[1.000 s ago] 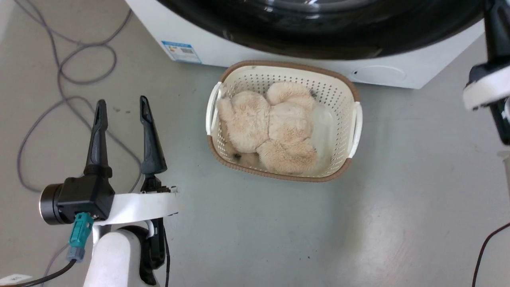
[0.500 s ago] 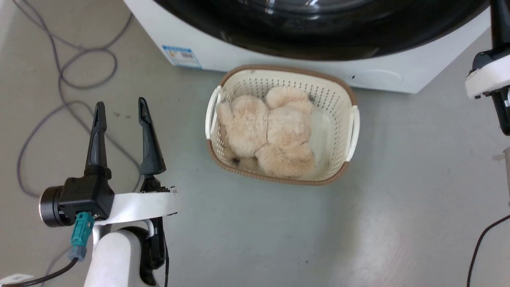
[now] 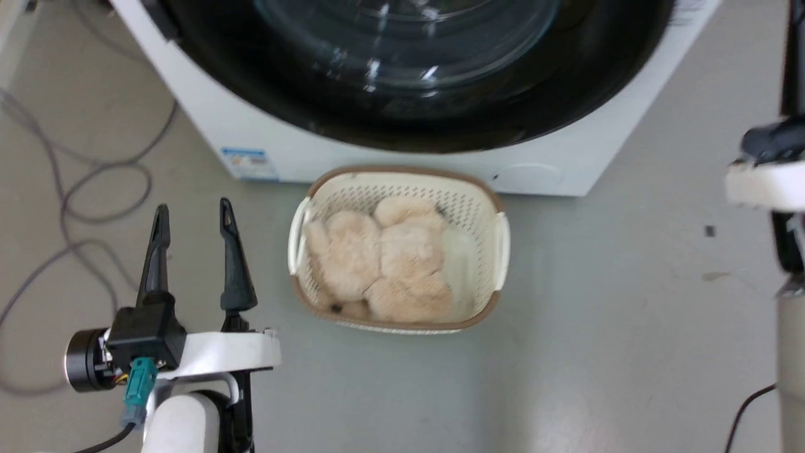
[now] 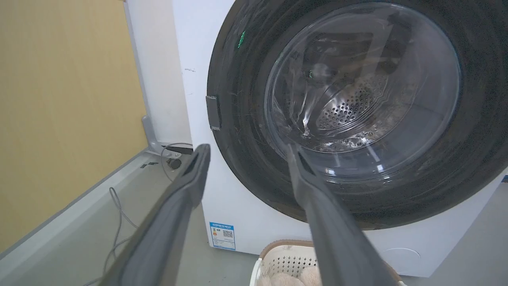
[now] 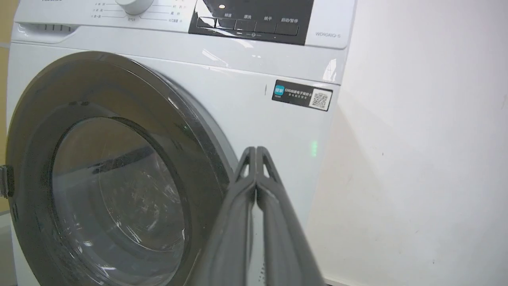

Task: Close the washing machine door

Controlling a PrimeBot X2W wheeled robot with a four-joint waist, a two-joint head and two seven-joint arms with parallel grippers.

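The grey floor [image 3: 597,327] runs across the head view. The white washing machine [image 3: 207,119] stands on it at 12 o'clock. In the right wrist view its dark control panel [image 5: 250,16] sits along the top, at 12 o'clock.

The door [image 3: 566,82], a glossy black disc with a clear glass bowl [image 3: 409,38] in its centre, covers the round opening. It seems to lie flat against the machine's front, though I cannot tell whether it is latched. Through the glass, the left wrist view shows the perforated steel drum [image 4: 345,111].

A cream perforated basket [image 3: 500,248] with a brown rim rests on the floor just in front of the machine, near the middle of the head view. A beige plush toy [image 3: 377,264] lies inside it.

The left gripper [image 3: 194,206] hangs over the floor at 8 o'clock, well apart from the door and beside the basket. Its fingers [image 3: 236,277] are spread apart and hold nothing. The right gripper [image 5: 256,151] points at the machine's front at 6 o'clock of its own view. Its fingers are pressed together with nothing between them, clear of the door's rim.

A small blue label [image 3: 249,163] sits low on the machine at 10 o'clock. A dark QR sticker [image 5: 302,95] sits under the panel at 1 o'clock.
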